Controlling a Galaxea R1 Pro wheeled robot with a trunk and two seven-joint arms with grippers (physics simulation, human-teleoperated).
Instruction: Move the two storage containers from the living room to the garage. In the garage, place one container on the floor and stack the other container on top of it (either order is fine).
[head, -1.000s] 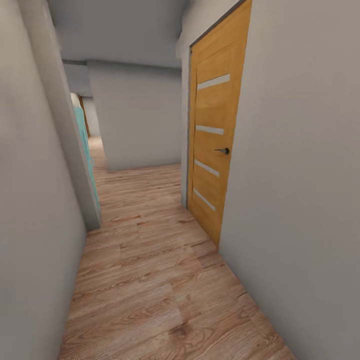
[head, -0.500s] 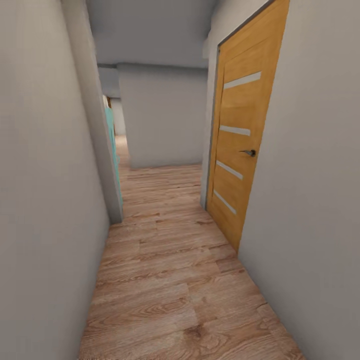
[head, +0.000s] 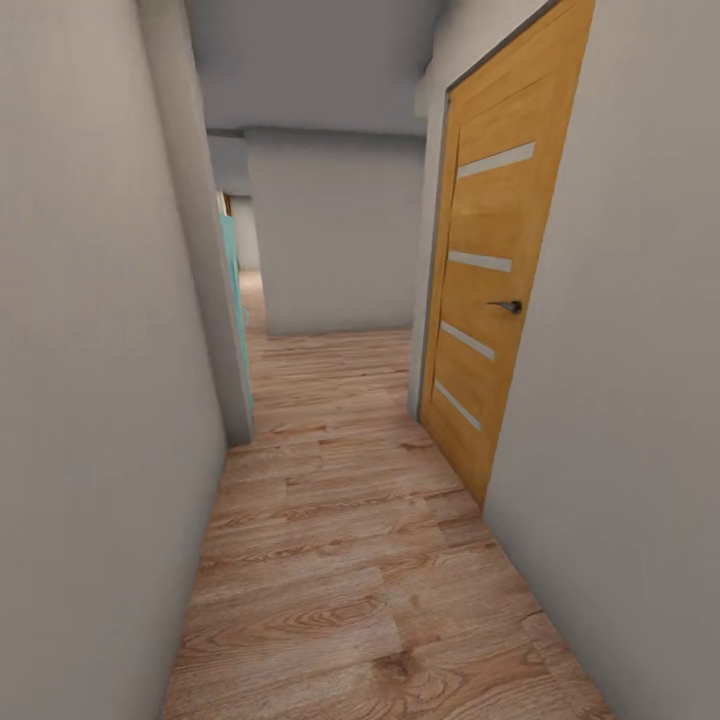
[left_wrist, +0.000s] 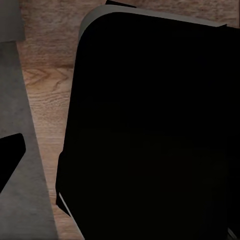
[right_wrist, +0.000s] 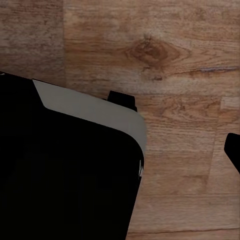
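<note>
Left wall (head: 90, 400): plain grey, running along the corridor from 7 o'clock up to 11 o'clock in the head view.
Teal panel (head: 236, 300): a thin teal strip at about 10 o'clock, just past the corner where the left wall ends.
Plank floor (head: 360, 560): light wood boards filling the 6 o'clock area of the head view and running on toward the centre; the same boards show under both wrist cameras.
End wall (head: 335, 230): grey, at 12 o'clock, closing the corridor, with a passage opening beside it toward 10 o'clock.
Wooden door (head: 490, 270): orange-brown, shut, at 2 o'clock, with four pale horizontal strips.
Door handle (head: 508, 306): small dark lever, near the door's nearer edge at about 3 o'clock.
Right wall (head: 630, 400): plain grey, from 1 o'clock down to 5 o'clock.
Robot base (left_wrist: 150, 130): a large black rounded body with a pale edge, seen from above in both wrist views, on the plank floor.
Left gripper: a dark tip (left_wrist: 10, 152) sits at the picture's edge; spread or pressed together cannot be told.
Right gripper: a dark tip (right_wrist: 234, 149) at the picture's edge; its state cannot be told.
Storage containers: nowhere among the things seen here; the robot stands in a corridor.
</note>
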